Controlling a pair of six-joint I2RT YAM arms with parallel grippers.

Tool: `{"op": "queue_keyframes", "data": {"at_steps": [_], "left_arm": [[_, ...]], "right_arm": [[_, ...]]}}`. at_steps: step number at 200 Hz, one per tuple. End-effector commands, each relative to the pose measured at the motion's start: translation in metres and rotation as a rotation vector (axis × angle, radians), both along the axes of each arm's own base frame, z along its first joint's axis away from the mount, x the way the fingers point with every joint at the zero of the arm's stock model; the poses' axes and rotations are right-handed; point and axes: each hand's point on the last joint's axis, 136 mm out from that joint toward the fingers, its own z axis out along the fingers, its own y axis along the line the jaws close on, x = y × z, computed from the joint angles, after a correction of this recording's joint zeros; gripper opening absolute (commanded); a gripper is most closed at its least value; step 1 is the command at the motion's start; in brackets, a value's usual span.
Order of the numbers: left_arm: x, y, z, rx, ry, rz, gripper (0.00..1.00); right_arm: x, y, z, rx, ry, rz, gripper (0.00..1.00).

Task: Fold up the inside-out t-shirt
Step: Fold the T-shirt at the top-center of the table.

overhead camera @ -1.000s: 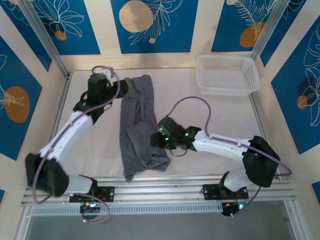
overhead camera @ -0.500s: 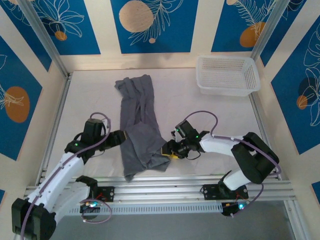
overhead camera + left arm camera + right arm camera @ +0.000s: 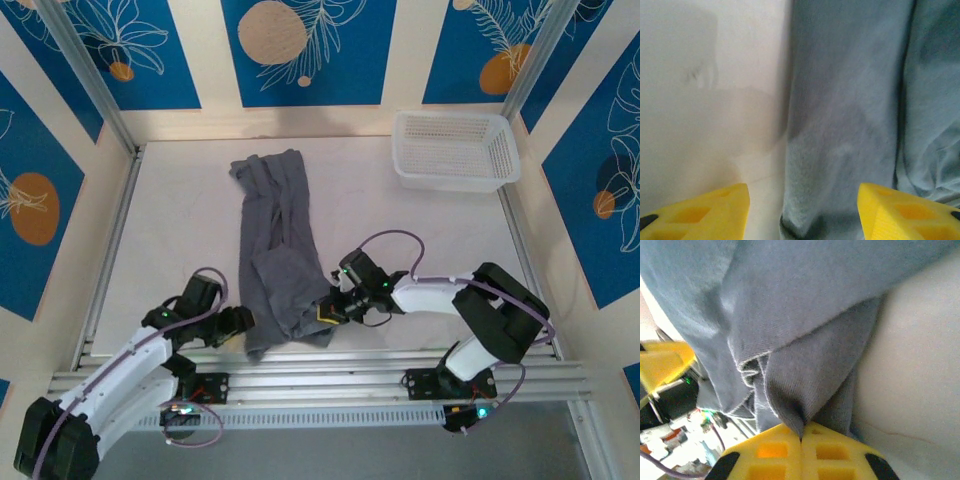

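Big swing on the left side over the last second: away from the far end of the inside-out t-shirt (image 3: 270, 240) and down to its near-left corner, with the left gripper (image 3: 240, 325) now parked low just beside that hem. Similar deal for the right gripper (image 3: 323, 313), drawn in to the near-right corner and now closed. Clamps a pinch of grey hem right between the yellow fingers (image 3: 785, 439), plain as day from the right wrist view. Not so on the left: jaws apart, straddling the cloth edge, one yellow fingertip (image 3: 730, 200) over bare table (image 3: 700, 100) and the other over fabric, nothing gripped yet. As for the shirt, lies in a long narrow strip down the middle of the table, looks already doubled lengthwise, far end toward the back wall, near end by the arm bases, well apart from the white basket (image 3: 455, 150) in the far-right corner. Reads like a setup for taking both near corners at once, probably for carrying that end up and over toward the far end in one even fold. Still needs the left pinch before any lift, going by this.
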Motion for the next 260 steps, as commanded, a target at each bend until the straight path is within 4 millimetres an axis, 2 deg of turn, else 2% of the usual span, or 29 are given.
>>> {"op": "queue_keyframes", "data": {"at_steps": [1, 18, 50, 76, 92, 130, 162, 191, 206, 226, 242, 260], "left_arm": [[-0.007, -0.009, -0.002, -0.037, 0.050, 0.030, 0.58], [-0.004, -0.014, -0.003, -0.071, 0.034, 0.047, 0.56], [-0.001, -0.017, -0.005, -0.085, 0.037, 0.059, 0.40], [-0.001, -0.021, -0.006, -0.096, 0.045, 0.042, 0.36], [0.000, -0.028, -0.004, -0.117, 0.045, 0.020, 0.30], [0.003, -0.032, 0.005, -0.105, 0.015, -0.001, 0.00], [-0.005, -0.033, 0.004, -0.085, 0.030, -0.031, 0.00], [-0.021, -0.027, 0.018, 0.032, -0.025, -0.096, 0.00], [-0.023, -0.032, 0.029, 0.023, -0.074, -0.092, 0.00], [-0.014, -0.041, 0.052, 0.008, -0.149, -0.088, 0.00], [0.002, -0.038, 0.075, 0.075, -0.210, -0.083, 0.00], [0.025, -0.029, 0.101, 0.183, -0.277, -0.039, 0.00]], "right_arm": [[-0.002, 0.001, 0.015, 0.021, -0.017, -0.011, 0.00], [-0.003, -0.001, 0.018, 0.018, -0.029, -0.024, 0.00], [-0.003, -0.007, 0.018, 0.015, -0.040, -0.063, 0.00], [-0.002, -0.010, 0.014, 0.011, -0.030, -0.079, 0.00], [-0.002, -0.008, 0.013, 0.014, -0.025, -0.076, 0.00], [-0.004, -0.007, 0.009, 0.009, -0.013, -0.079, 0.00], [-0.011, -0.016, 0.003, -0.015, -0.005, -0.113, 0.00], [-0.042, -0.037, 0.005, -0.115, -0.028, -0.112, 0.00], [-0.055, -0.046, 0.014, -0.122, -0.033, -0.115, 0.00], [-0.055, -0.054, 0.040, -0.134, -0.075, -0.121, 0.00], [-0.039, -0.053, 0.068, -0.118, -0.137, -0.124, 0.00], [-0.011, -0.046, 0.099, -0.074, -0.194, -0.125, 0.00]]}}
